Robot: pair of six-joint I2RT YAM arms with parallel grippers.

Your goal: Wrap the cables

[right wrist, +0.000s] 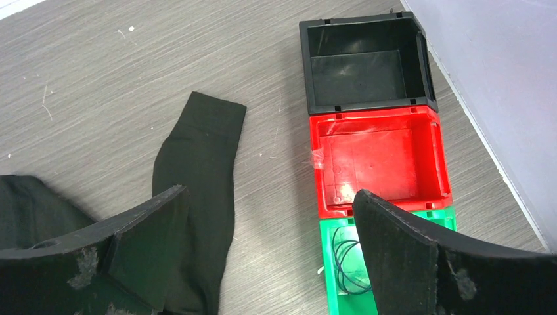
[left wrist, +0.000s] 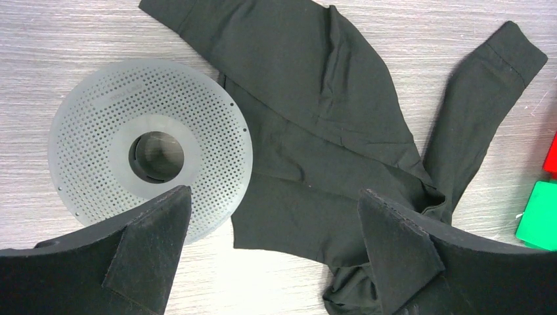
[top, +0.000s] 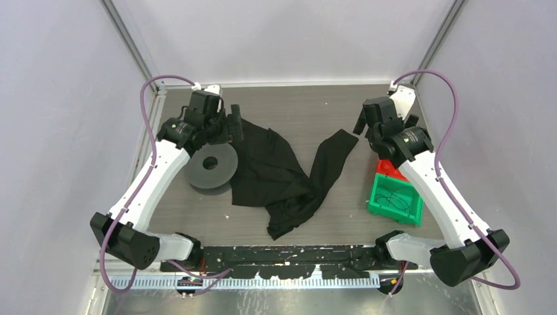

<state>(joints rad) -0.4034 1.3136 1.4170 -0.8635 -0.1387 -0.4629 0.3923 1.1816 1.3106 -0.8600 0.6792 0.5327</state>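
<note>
Your left hand (top: 228,128) hangs spread wide near the worktop's (top: 315,108) far-left corner, between grey spool (top: 211,167) and black garment (top: 276,170); your right hand (top: 384,125), equally wide, hovers near the far-right corner. Left wrist: bare worktop lies beyond the spool. Right wrist: the cable (right wrist: 346,266) lies coiled inside the green bin (right wrist: 328,230), by the bottom edge, open worktop to its left.

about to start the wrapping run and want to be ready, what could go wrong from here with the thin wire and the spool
The thin dark wire lies loosely coiled low inside the green plastic bin; the broad fingers of the open right gripper may miss it or strike the wall.
The black cloth garment lies close beside the grey perforated spool; a dark wire carried over could snag or be lost against it.
</note>
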